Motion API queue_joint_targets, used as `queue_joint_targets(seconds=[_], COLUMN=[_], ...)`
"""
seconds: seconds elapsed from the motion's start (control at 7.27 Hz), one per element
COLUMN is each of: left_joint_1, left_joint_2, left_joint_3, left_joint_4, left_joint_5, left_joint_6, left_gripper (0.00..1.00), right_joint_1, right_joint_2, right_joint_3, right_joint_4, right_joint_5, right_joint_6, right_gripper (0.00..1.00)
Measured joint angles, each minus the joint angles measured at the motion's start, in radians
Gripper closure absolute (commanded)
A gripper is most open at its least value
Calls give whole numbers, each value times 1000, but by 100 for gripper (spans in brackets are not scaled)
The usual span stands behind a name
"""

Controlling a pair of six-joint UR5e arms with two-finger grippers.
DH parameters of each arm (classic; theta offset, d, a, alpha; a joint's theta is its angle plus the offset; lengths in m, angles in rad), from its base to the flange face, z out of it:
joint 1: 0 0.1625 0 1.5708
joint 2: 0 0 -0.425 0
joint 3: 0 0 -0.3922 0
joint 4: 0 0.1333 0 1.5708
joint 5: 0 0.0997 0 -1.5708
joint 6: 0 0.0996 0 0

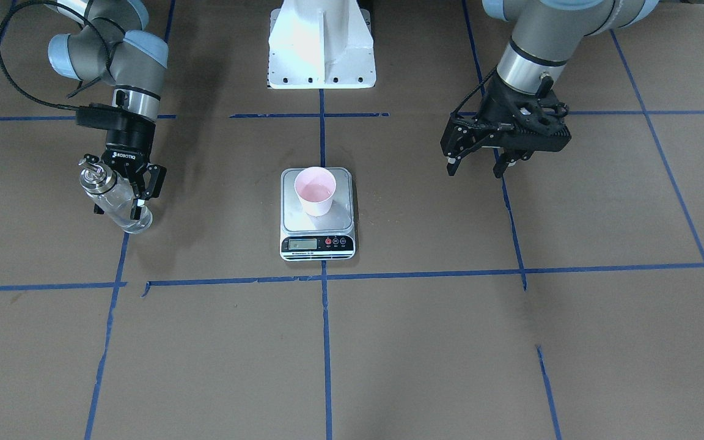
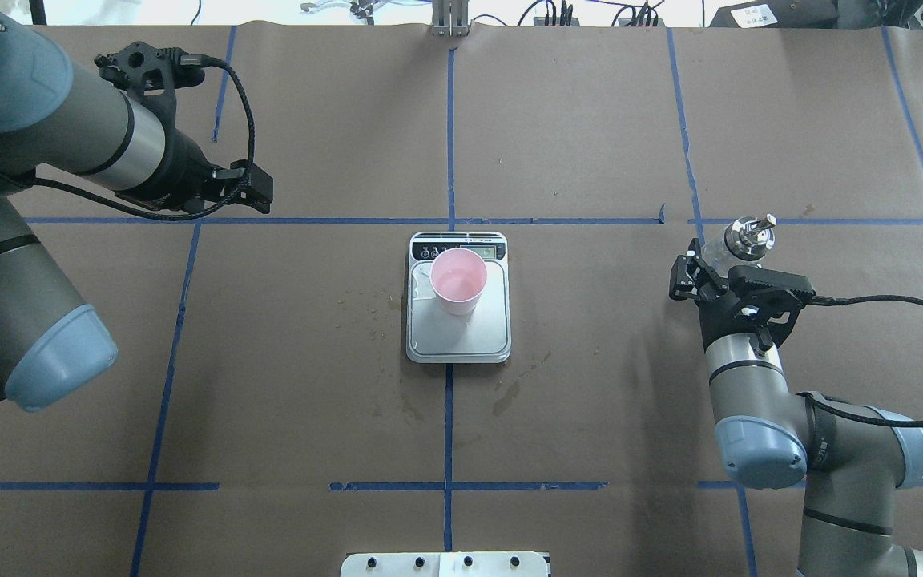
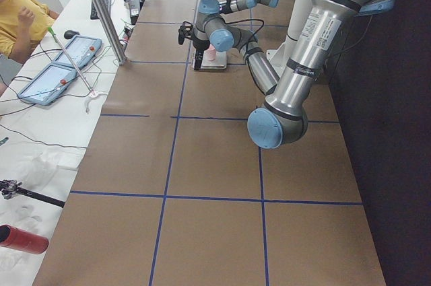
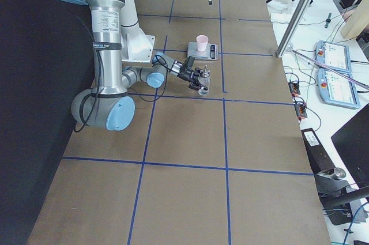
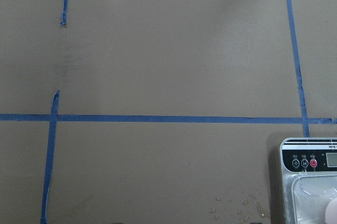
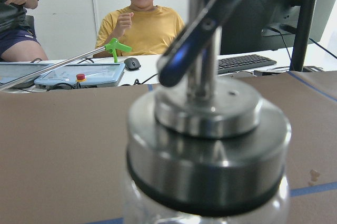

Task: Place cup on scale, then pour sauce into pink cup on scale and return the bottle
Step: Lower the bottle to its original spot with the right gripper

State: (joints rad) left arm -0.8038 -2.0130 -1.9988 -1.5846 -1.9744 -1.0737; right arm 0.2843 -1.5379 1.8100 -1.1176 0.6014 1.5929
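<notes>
Main risk: the bottle gets let go before its base is flat on the bench. It sits low at the left of the front-facing view, but I can't tell whether the base touches the paper. If it's dropped short or at a lean, it tips and the sauce runs out through the silver pourer. Second risk: on the way out, a finger clips the glass or the cap and knocks it over. There are droplets on the paper by the scale, so the glass may be wet and slippery.

The cup stands upright on the scale's platform, mid-frame, with liquid inside. Neither arm is near it, so there's little risk there.

Right arm: wrist angled down at the bench, jaws astride the body of the bottle and apparently clamped on it. The wrist cam is filled by the cap.

Left arm: parked at the upper right of the front-facing view, well apart from the scale, jaws spread and holding nothing.
</notes>
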Motion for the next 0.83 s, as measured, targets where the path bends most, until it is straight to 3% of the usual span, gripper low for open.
queue_joint_targets(seconds=[0.41, 0.55, 0.83], left_joint_1=[0, 0, 0], left_joint_2=[-1, -1, -3], left_joint_3=[0, 0, -2], left_joint_4=[0, 0, 0], left_joint_5=[0, 0, 0], left_joint_6=[0, 0, -6], left_gripper=[14, 13, 13], right_joint_1=[-17, -21, -25], right_joint_2=[-5, -6, -11], right_joint_3=[-18, -20, -23], right_joint_4=[1, 1, 3], right_joint_5=[7, 7, 7], right_joint_6=[14, 17, 29], right_gripper=[99, 1, 0])
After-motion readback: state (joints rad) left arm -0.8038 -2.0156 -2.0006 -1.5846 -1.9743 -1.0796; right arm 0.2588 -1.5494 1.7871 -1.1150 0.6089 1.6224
